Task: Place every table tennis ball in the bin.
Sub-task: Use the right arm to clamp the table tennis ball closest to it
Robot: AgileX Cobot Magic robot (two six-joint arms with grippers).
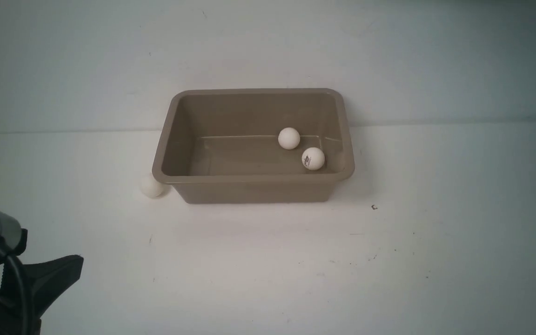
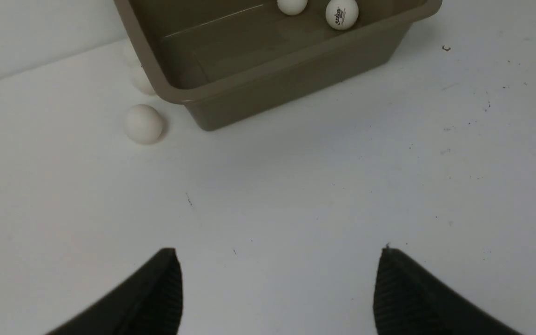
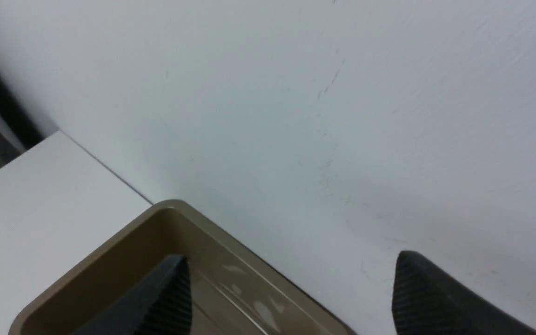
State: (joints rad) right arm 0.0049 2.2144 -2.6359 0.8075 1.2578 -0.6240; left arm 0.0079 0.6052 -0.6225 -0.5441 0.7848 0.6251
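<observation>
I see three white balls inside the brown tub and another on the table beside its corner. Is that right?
Not quite. The tub holds two balls, not three: a plain one and one with a dark logo, as the front view shows. Another ball does lie on the table beside its corner.

Print seen on one item only: a white table tennis ball (image 2: 341, 14) lying inside the bin (image 2: 296, 70), near its right front corner.

Left wrist view: dark logo on the ball's camera-facing side. It has a bold upper line of letters with finer print beneath. The letters are too small and blurred to read.

Front view: the same mark shows as a small dark blot, illegible.

Result: no word, brand or number can be read with certainty.
</observation>
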